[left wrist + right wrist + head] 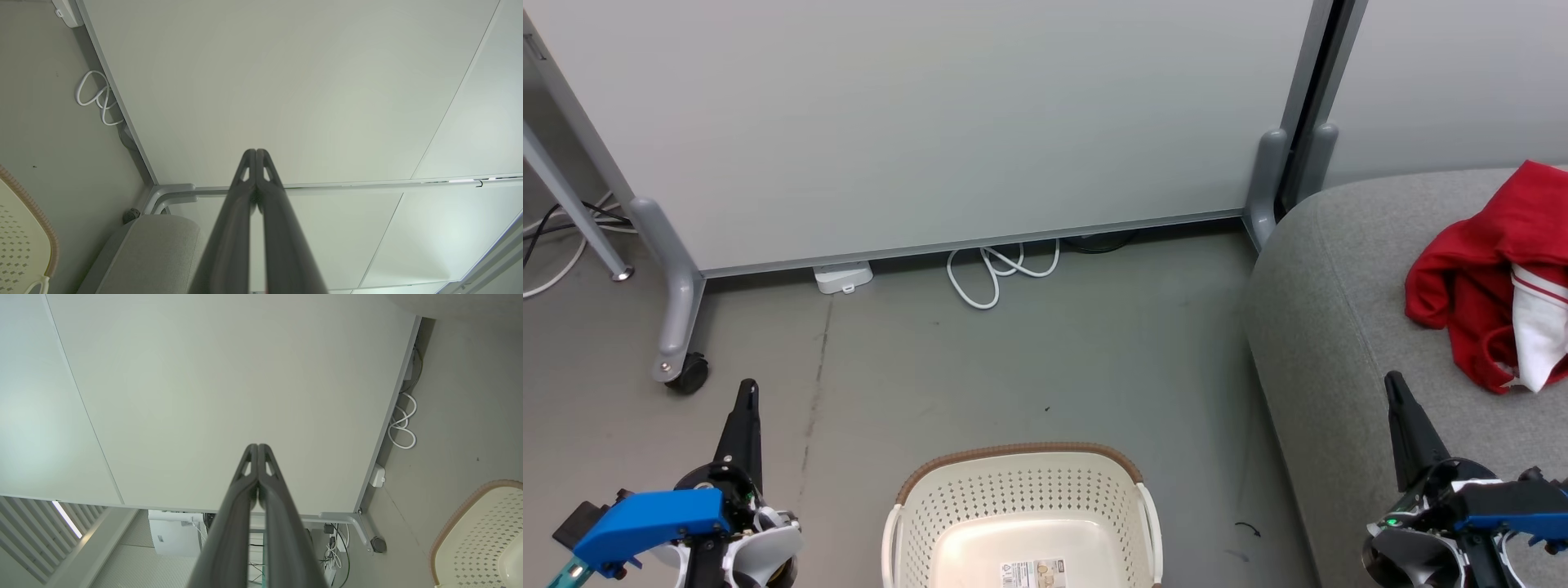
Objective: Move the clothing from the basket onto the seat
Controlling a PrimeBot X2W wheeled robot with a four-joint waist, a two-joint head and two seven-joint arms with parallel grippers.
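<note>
Bright red fabric clothing (1462, 269) with white, red-striped cuff; cream perforated plastic basket (1021, 500), brown woven-look rim; grey woven-fabric couch (1331, 343); dull grey floor (1094, 351); white coiled cable (992, 278).

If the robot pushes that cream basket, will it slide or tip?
Probably slides: the basket looks like perforated plastic, no load visible inside, so likely light. Tipping seems unlikely; it sits low and wide.
</note>
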